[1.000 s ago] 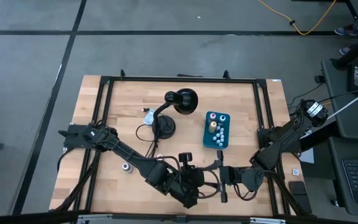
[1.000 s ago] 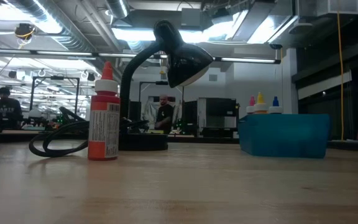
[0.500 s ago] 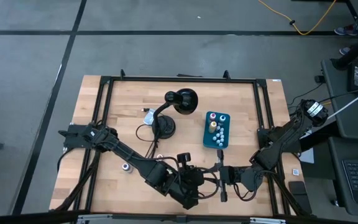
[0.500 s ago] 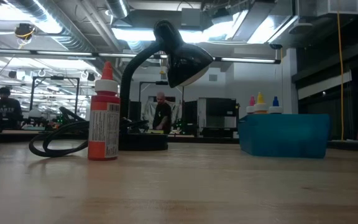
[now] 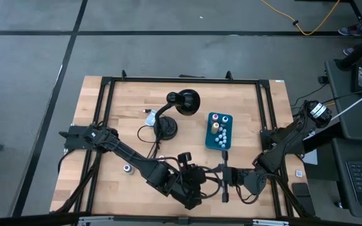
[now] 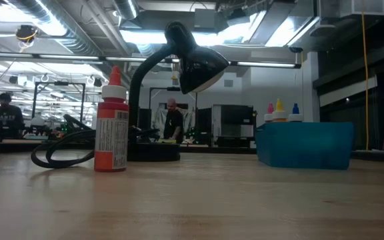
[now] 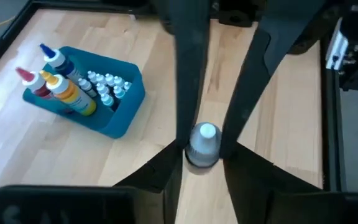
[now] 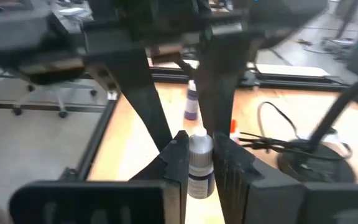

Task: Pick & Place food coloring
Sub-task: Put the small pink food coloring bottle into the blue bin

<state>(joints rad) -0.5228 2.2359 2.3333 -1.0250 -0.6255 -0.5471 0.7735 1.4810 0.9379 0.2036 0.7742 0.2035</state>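
Both grippers meet at the table's near edge: right gripper (image 8: 199, 163) clamped on a white-capped dropper bottle (image 8: 199, 163), left gripper (image 7: 204, 149) fingers flanking the same bottle, contact indeterminate.

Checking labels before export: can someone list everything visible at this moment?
Table: one, light wood, black frame.
Desk lamp: one, black, back middle.
Box: one, teal, right of the lamp.
Bottles in the box: three taller with red, yellow and blue tips, plus several small white-capped ones; exact count unclear.
Red bottle: one, upright by the lamp's cable.
Purple bottle: one, front left of the table.
Whitish item: one, left of the lamp; unclear what.
Small dropper bottle: one, white cap, front middle, between both grippers.
People: two, in the room behind.
Right gripper: shut on the small dropper bottle.
Left gripper: at the same bottle.
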